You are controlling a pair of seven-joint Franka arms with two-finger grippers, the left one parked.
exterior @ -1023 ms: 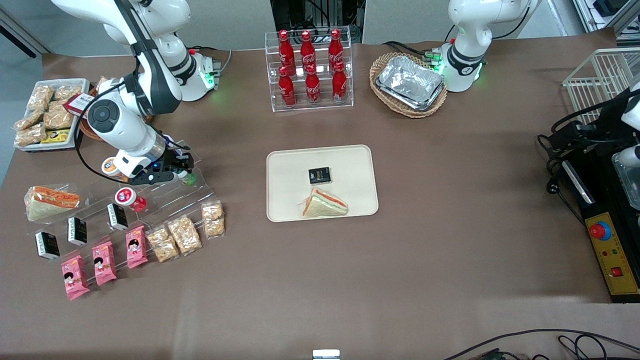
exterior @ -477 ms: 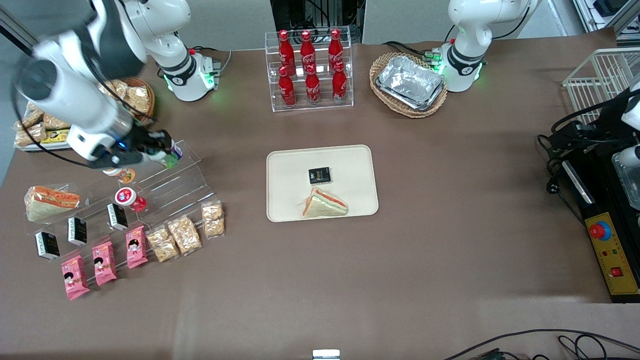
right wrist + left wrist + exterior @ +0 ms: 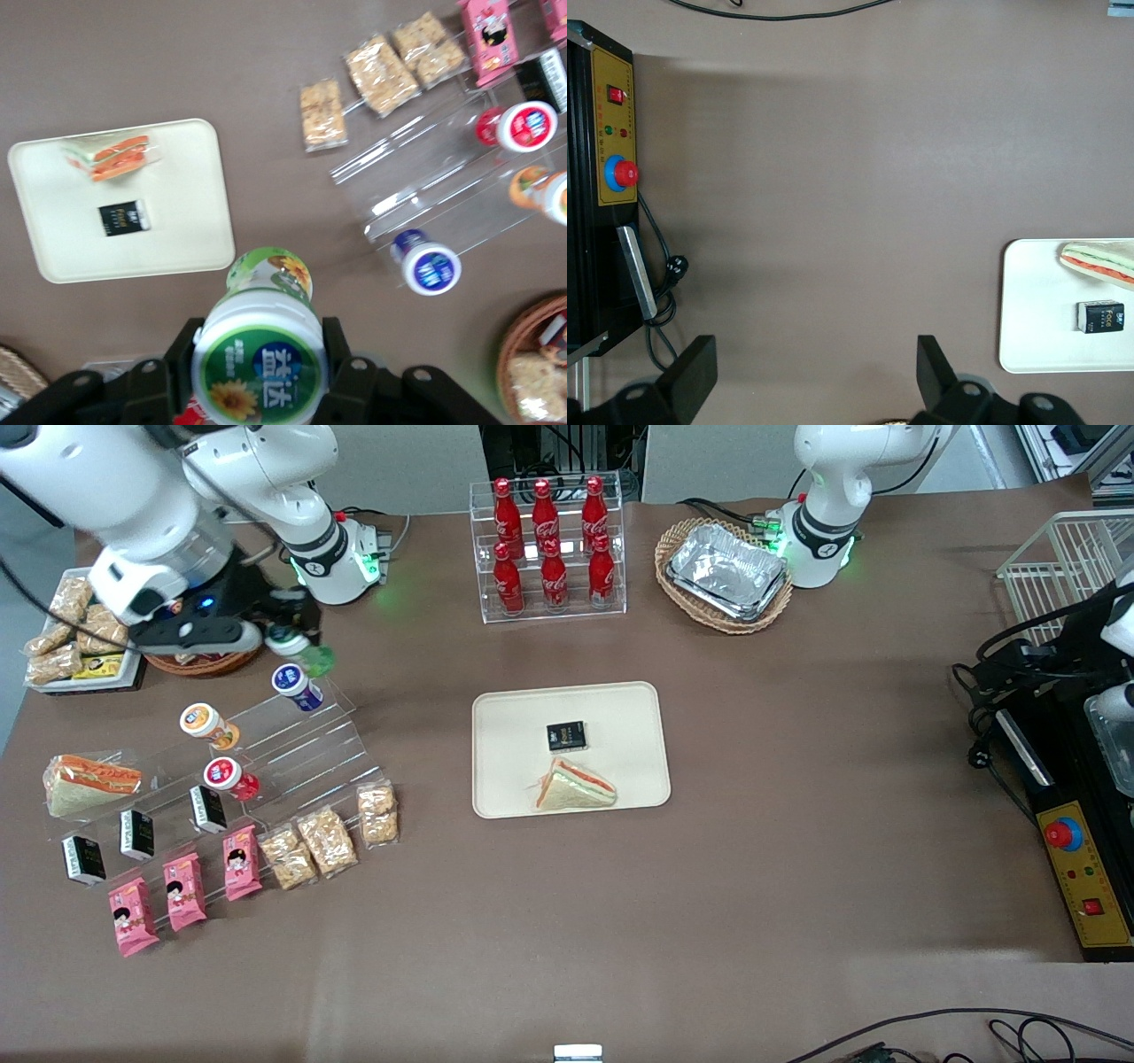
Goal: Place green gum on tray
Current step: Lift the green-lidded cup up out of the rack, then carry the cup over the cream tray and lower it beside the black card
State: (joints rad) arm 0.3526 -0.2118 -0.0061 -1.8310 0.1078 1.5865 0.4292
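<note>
The green gum [image 3: 308,653], a green bottle with a white lid, hangs in the air with my gripper [image 3: 288,638] shut on it. It is above the table near the acrylic display stand [image 3: 301,748], toward the working arm's end. In the right wrist view the green gum [image 3: 264,282] has a black finger [image 3: 184,352] pressing each side of its lid, inside my gripper [image 3: 260,352]. The cream tray [image 3: 620,717] lies mid-table; on this tray [image 3: 182,235] rest a sandwich [image 3: 574,786] and a small black box [image 3: 566,735].
On the stand sit a blue bottle [image 3: 293,685], an orange one [image 3: 203,724] and a red one [image 3: 227,774], with snack packs [image 3: 326,840] in front. A cola rack [image 3: 547,549], a foil-tray basket [image 3: 725,574] and a white snack tray [image 3: 80,633] line the table's back.
My gripper took the green gum off the stand, lifted it and carried it away from the front camera. The blue bottle it was covering now shows.
</note>
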